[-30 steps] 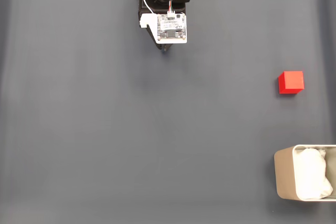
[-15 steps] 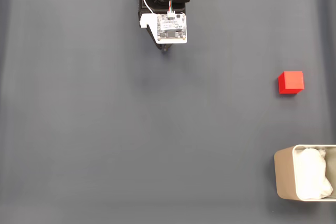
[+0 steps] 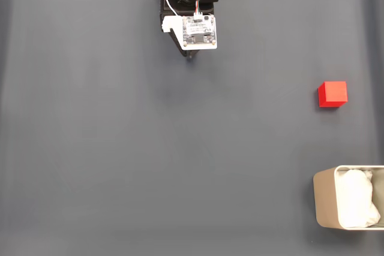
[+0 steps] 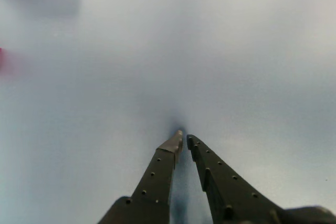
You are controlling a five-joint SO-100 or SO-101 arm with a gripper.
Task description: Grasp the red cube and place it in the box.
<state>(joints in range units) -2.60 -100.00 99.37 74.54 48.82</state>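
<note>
Fixed view, left to right: your arm (image 3: 189, 4) sits at the top edge, its base cut off by the frame, and the white board on its wrist hides most of the gripper (image 3: 191, 57) below it. Well to the right, the cube (image 3: 332, 94) rests alone on the dark mat (image 3: 120, 148). Below it, at the lower right corner, the box (image 3: 327, 202) is cut off by the frame; white padding (image 3: 357, 199) lies inside.

In the wrist view you see a red blur at the far left edge, likely the cube (image 4: 1, 59). The gripper (image 4: 184, 139) has its fingers nearly together, grasping nothing, tips just above the mat (image 4: 236, 51).
</note>
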